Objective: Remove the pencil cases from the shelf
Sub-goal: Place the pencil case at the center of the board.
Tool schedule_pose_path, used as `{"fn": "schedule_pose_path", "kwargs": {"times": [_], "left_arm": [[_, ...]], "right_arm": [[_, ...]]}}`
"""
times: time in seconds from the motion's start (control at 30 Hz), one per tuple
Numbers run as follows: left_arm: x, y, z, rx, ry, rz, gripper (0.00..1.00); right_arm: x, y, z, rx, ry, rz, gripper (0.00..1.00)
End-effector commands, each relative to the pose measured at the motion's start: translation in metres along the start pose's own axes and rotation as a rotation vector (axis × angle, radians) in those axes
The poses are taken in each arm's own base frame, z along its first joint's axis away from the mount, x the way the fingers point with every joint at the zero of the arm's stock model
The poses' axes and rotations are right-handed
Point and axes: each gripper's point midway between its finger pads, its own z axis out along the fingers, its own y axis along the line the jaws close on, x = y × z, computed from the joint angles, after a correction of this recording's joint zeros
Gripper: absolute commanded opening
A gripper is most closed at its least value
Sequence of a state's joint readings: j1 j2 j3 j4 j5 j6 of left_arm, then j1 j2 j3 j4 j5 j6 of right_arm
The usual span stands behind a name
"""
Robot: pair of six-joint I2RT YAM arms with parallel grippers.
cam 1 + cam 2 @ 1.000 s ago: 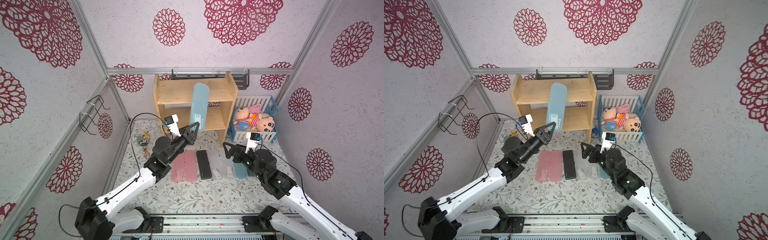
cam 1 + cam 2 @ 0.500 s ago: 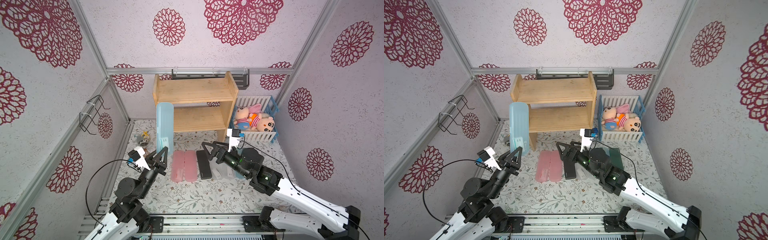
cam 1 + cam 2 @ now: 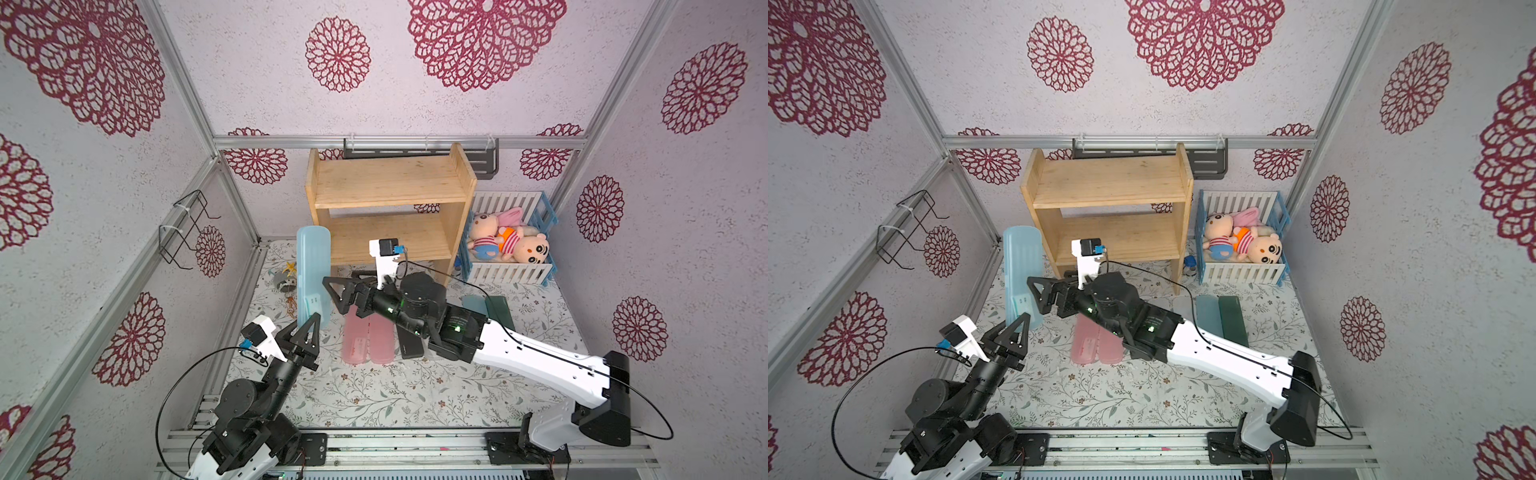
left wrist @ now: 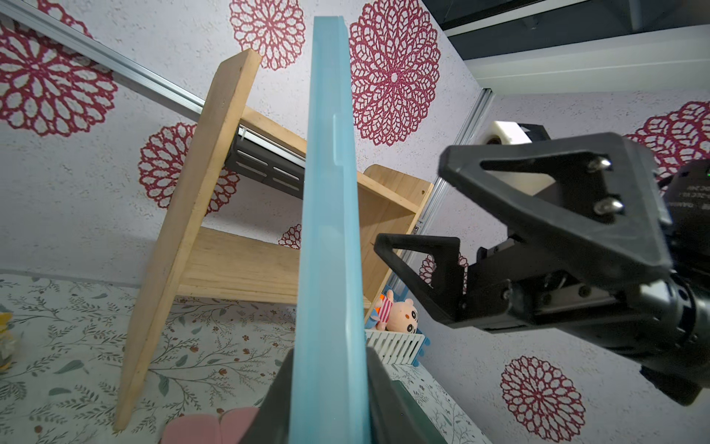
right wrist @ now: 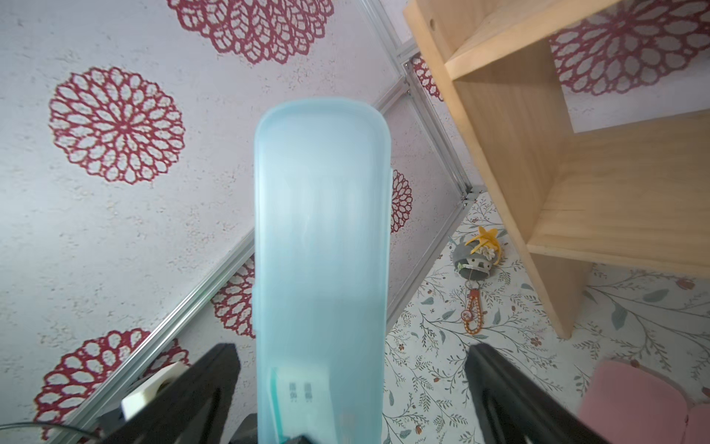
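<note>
My left gripper (image 3: 315, 322) is shut on the lower end of a light blue pencil case (image 3: 313, 270), which stands upright just left of the bare wooden shelf (image 3: 390, 187). In the left wrist view the fingers (image 4: 388, 399) clamp the case (image 4: 330, 230) by its broad faces. My right gripper (image 3: 338, 282) is open, close beside the case and pointing at its broad face (image 5: 320, 230); a small gap shows between them. Two pink cases (image 3: 368, 340), a black one (image 3: 409, 347), a light blue one (image 3: 1207, 311) and a dark green one (image 3: 1232, 316) lie on the floral mat.
A blue-and-white crate (image 3: 507, 272) with plush toys sits right of the shelf. A small keychain toy (image 3: 286, 282) lies by the shelf's left leg. A wire rack (image 3: 187, 232) hangs on the left wall, a dark grey rack (image 3: 486, 162) behind the shelf.
The left arm has drawn the light blue case away from the shelf, leftward and toward the front. The right arm has swung left across the laid-out cases toward it, jaws open.
</note>
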State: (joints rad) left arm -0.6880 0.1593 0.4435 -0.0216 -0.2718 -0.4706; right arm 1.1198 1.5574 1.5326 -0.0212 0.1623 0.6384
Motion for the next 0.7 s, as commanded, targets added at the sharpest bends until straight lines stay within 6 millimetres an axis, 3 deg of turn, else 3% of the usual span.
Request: {"fn": "schedule_pose_path", "kwargs": {"times": [0.0, 0.3, 0.67], "left_arm": [[-0.006, -0.002, -0.007, 0.007, -0.007, 0.017, 0.00], [-0.007, 0.005, -0.021, -0.002, -0.023, 0.011, 0.00], [-0.004, 0.015, -0.025, -0.052, -0.002, 0.015, 0.00]], "right_arm": [[-0.001, 0.004, 0.007, 0.040, 0.007, -0.038, 0.99], [0.012, 0.022, 0.030, 0.004, 0.048, -0.053, 0.99], [0.018, 0.055, 0.038, -0.075, 0.061, -0.071, 0.99]]}}
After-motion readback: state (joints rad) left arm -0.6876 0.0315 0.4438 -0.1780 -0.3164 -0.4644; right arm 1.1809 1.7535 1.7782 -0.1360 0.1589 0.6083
